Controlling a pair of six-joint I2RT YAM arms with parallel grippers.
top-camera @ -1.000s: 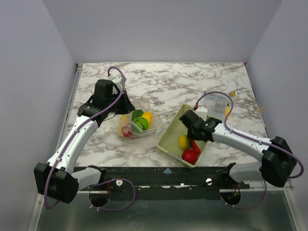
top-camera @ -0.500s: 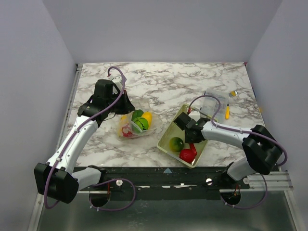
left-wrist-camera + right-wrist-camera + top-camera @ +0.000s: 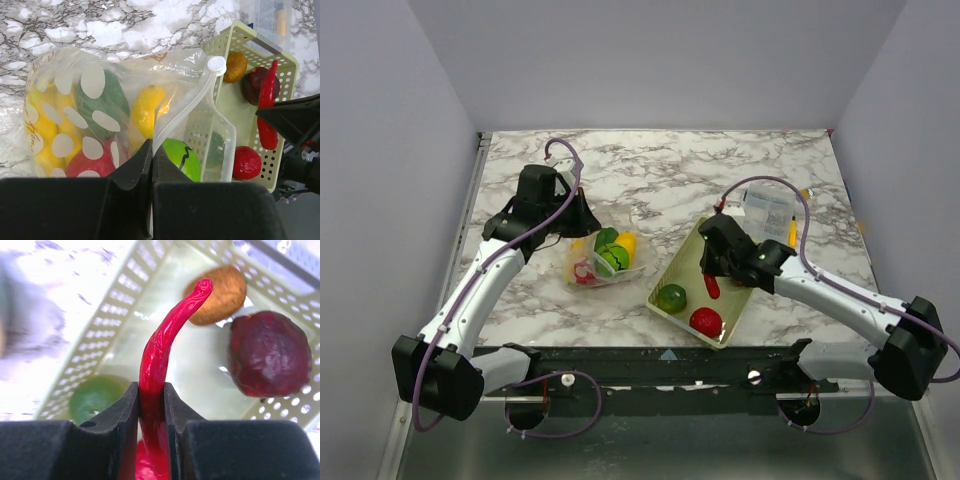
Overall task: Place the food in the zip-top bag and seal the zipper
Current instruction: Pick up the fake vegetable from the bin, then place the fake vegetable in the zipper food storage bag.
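Note:
The clear zip-top bag [image 3: 603, 258] lies left of centre with yellow, green and red food inside; in the left wrist view the bag [image 3: 100, 115] has white dots and a white slider [image 3: 216, 64] on its zipper. My left gripper [image 3: 151, 150] is shut on the bag's mouth edge. My right gripper [image 3: 151, 400] is shut on a red chili pepper [image 3: 165, 340] and holds it above the pale yellow-green basket [image 3: 672, 270]. The basket holds a green piece [image 3: 671, 297], a red piece [image 3: 705, 321], a dark red piece [image 3: 270, 355] and a brown piece [image 3: 220, 287].
A rigid clear plastic box [image 3: 767, 211] stands behind the basket at the right. A small yellow piece [image 3: 792, 232] lies beside it. Grey walls close off the marble table [image 3: 660, 170] on three sides.
My right gripper has taken hold of the red chili pepper in the basket and lifted it. The green and red pieces in the basket have shifted. The left arm has not moved.

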